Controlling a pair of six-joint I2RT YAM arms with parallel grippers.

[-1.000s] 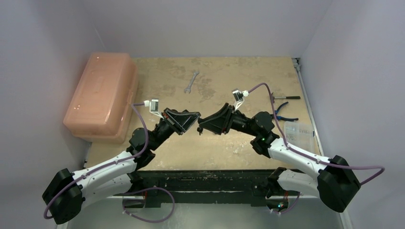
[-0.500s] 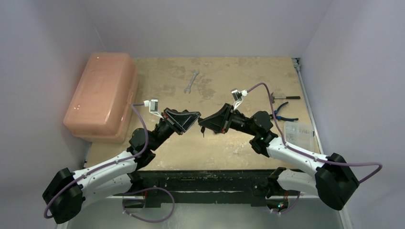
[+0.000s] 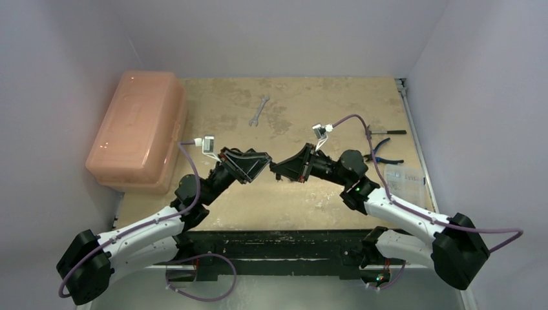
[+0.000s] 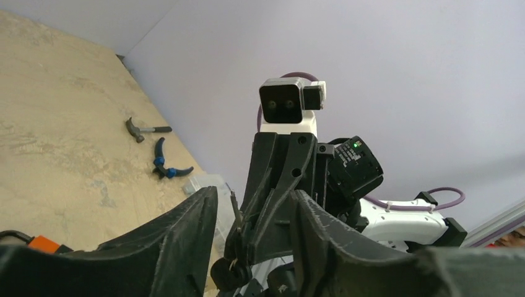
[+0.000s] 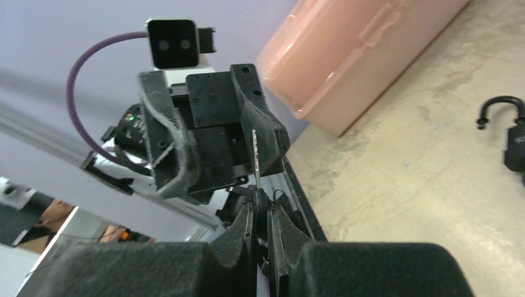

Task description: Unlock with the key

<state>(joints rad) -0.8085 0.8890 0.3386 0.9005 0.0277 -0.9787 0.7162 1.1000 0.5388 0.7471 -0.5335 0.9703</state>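
The key (image 5: pixel 255 154) has a thin metal blade and a black head. My right gripper (image 5: pixel 260 207) is shut on the head, with the blade sticking out past the fingertips. In the left wrist view the key (image 4: pixel 234 207) stands between the spread fingers of my left gripper (image 4: pixel 254 195), which is open and apart from it. Seen from above, the left gripper (image 3: pixel 262 169) and the right gripper (image 3: pixel 276 171) meet tip to tip over the middle of the table. An orange and black padlock (image 5: pixel 511 133) lies on the table at the right edge of the right wrist view; the top view does not show it.
A pink plastic box (image 3: pixel 136 129) takes up the left side of the table. A wrench (image 3: pixel 258 110) lies at the back middle. A hammer (image 3: pixel 384 132), blue-handled pliers (image 3: pixel 381 152) and a clear plastic case (image 3: pixel 404 181) lie at the right.
My left gripper has opened and let go of the key. My right gripper has closed on the key's head. Both arms have stayed almost in place.
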